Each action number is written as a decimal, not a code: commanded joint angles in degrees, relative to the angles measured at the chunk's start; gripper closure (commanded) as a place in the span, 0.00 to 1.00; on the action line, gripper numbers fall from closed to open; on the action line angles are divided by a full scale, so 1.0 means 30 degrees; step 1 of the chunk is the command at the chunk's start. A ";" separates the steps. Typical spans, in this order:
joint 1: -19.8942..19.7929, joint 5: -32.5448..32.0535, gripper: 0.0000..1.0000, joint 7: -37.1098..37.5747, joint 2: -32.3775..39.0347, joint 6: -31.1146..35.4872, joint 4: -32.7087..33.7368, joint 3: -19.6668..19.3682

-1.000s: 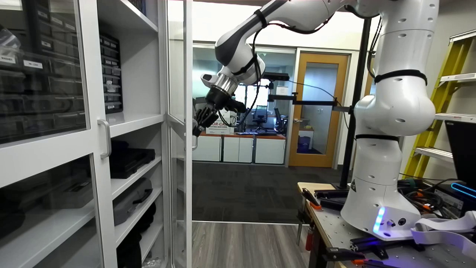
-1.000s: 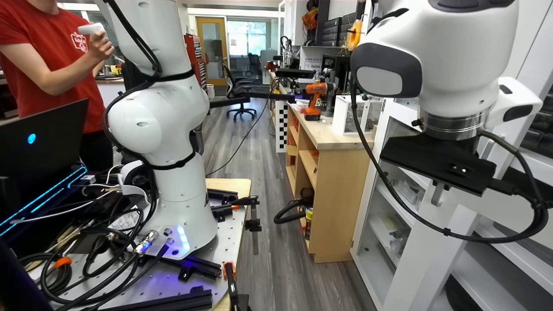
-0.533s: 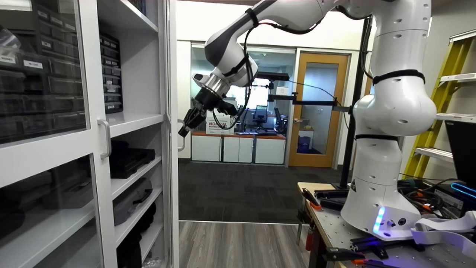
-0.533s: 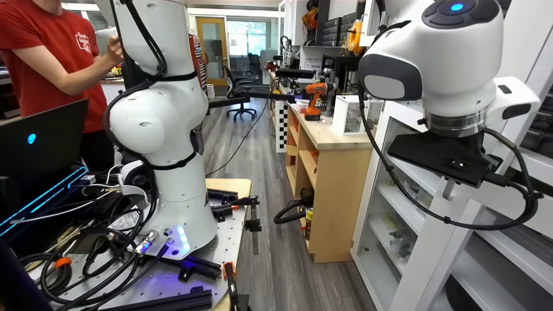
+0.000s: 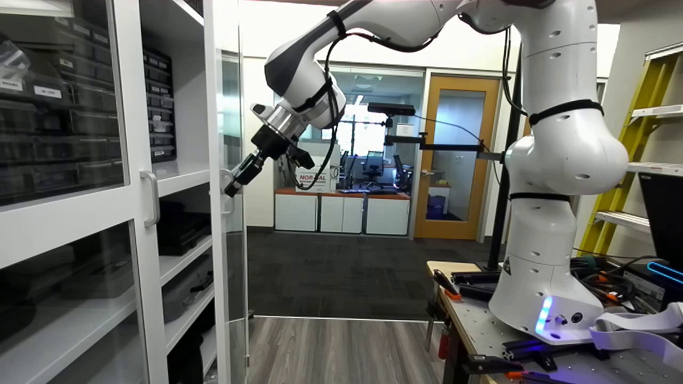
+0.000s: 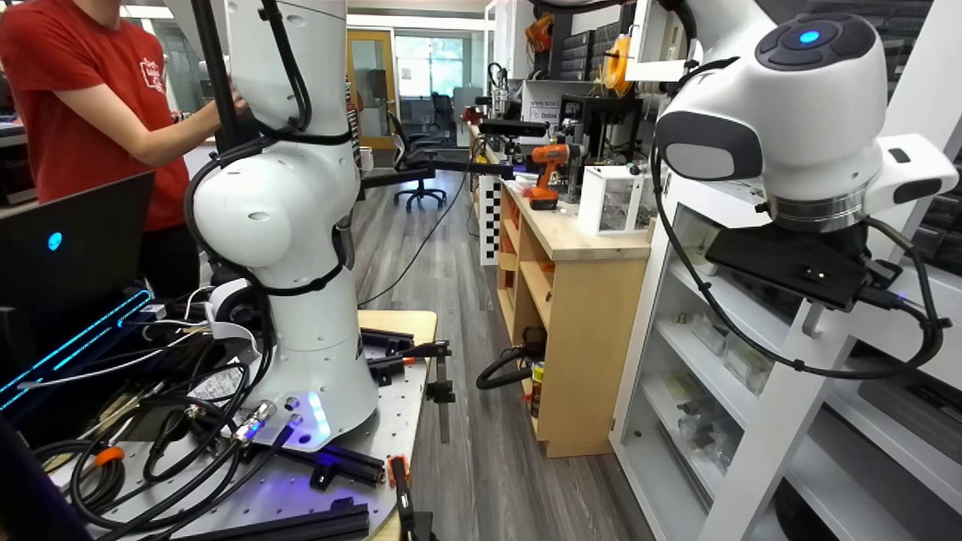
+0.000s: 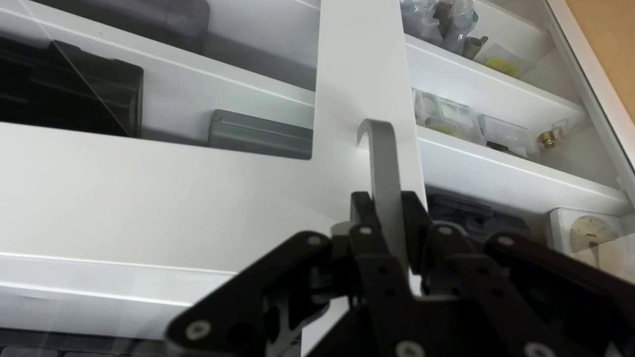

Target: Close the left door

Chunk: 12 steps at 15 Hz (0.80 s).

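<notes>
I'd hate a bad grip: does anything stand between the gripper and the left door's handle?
Nothing visible does. In the wrist view the gripper is closed from both sides on the handle of the left door, with no other object showing in between.

Glass window (image 5: pixel 362 134): bright, overexposed. Blue-white light strip (image 6: pixel 319 418) on white robot base (image 6: pixel 323 385) tints perforated grey metal tabletop (image 6: pixel 276 488) violet. Wrist view: black two-fingered gripper (image 7: pixel 389 206) blurs near lower edge.

L. door (image 5: pixel 218 256) looks smooth (w/ glossy glass pnl. (image 5: pixel 236 256)).
</notes>
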 commanded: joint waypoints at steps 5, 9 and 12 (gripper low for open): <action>0.0648 0.0274 0.95 0.1859 0.3308 0.2475 0.3552 0.0507; 0.0892 0.0050 0.95 0.2896 0.4747 0.2874 0.5289 0.0512; 0.1097 -0.0126 0.95 0.3611 0.5852 0.3161 0.6662 0.0454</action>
